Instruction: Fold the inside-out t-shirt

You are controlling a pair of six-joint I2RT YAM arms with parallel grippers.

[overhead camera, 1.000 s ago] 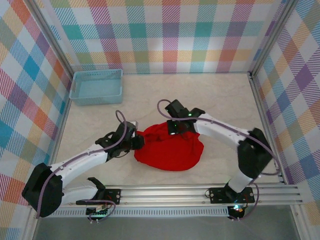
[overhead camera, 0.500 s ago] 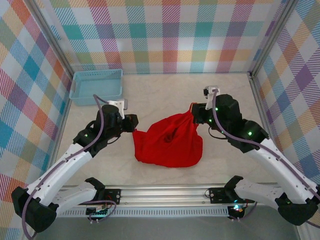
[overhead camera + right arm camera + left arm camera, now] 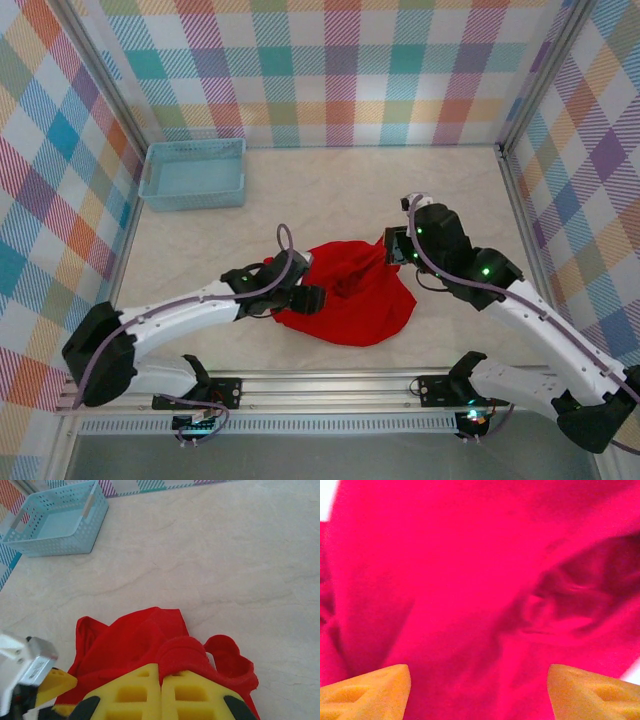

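The bright red inside-out t-shirt lies bunched in a heap near the middle of the table. My right gripper holds its upper right edge, lifting a fold; in the right wrist view the yellow fingers are pressed together with red cloth pinched between them. My left gripper sits low at the heap's left side, its orange fingertips wide apart over red cloth with nothing clamped. No white tag is visible.
A light blue perforated basket stands at the back left, seen too in the right wrist view as the basket. Aluminium rails run along the near edge. Checked walls enclose the pale marble tabletop.
My left gripper let go of the shirt's left corner and moved right and down onto the heap. The right gripper rose, and the raised shirt sagged into a rounder pile.
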